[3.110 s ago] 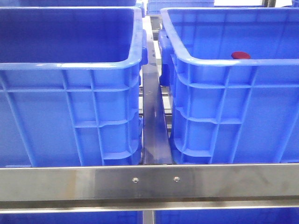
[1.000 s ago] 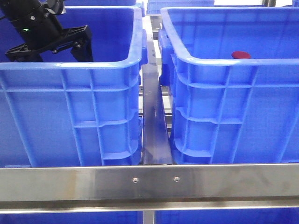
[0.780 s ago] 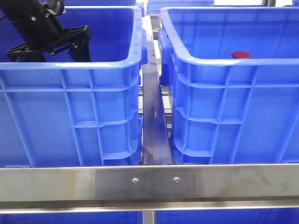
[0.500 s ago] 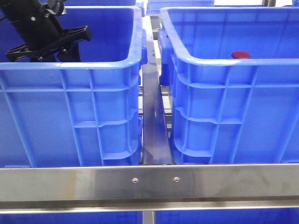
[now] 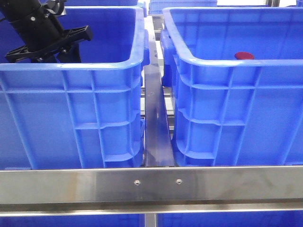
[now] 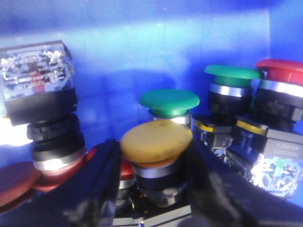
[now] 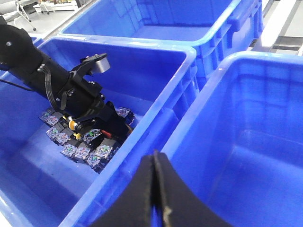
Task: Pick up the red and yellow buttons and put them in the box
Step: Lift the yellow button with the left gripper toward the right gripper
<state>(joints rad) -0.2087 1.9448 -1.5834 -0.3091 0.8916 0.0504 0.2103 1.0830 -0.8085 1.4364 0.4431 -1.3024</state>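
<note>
Down inside the left-hand blue crate [image 5: 71, 71], the left gripper [image 6: 154, 189] reaches into a pile of push-button switches [image 7: 83, 142] on the crate floor, near the wall that faces the other crate. Left wrist view: the two dark fingers [image 6: 102, 184] stand spread on either side of a yellow mushroom-head button [image 6: 156, 141], one flanking each side of its black collar; contact with the body cannot be made out, so the claw reads as released around it, not clenched. Behind the yellow one sit two green-capped buttons [image 6: 169, 101], a red-capped button [image 6: 283, 71] at the edge of the view, and a clear contact block [image 6: 37, 71] on a black barrel. A dull red cap [image 6: 16, 182] lies low beside the fingers.

Front view: the left arm [image 5: 38, 28] slants down past the near rim of the left crate; its fingertips are hidden by the wall.

The box [image 5: 236, 94], the right-hand blue crate, holds one plain red button [image 5: 244, 56], just visible over the near rim.

Right gripper [image 7: 154, 189]: fingers pressed together, nothing between them, held above the shared gap where the two crate rims meet.
</note>
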